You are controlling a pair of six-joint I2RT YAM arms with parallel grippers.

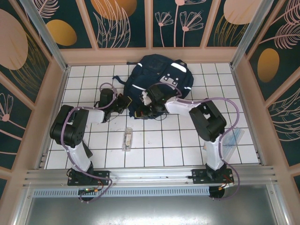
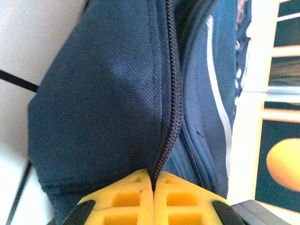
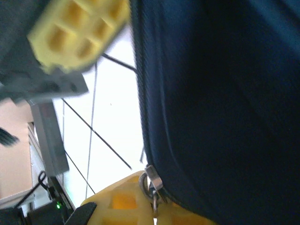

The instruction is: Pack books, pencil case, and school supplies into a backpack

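The navy backpack [image 1: 161, 75] lies at the back of the tiled table, its near end towards both arms. My left gripper [image 1: 125, 104] is at its near left corner. In the left wrist view this gripper [image 2: 153, 187] is shut on the backpack's [image 2: 103, 93] zipper edge [image 2: 174, 108]. My right gripper [image 1: 140, 111] sits just beside it. In the right wrist view the right gripper [image 3: 153, 208] is shut on the metal zipper pull [image 3: 151, 180] of the backpack [image 3: 225, 93]. A narrow clear oblong box [image 1: 127, 139] lies on the tiles in front. The books are out of view.
A flat clear bluish pouch [image 1: 233, 139] lies near the right wall, beside the right arm. The left gripper's yellow fingers [image 3: 79, 33] show close by in the right wrist view. Pink walls enclose the table; a metal rail [image 1: 150, 176] runs along the near edge.
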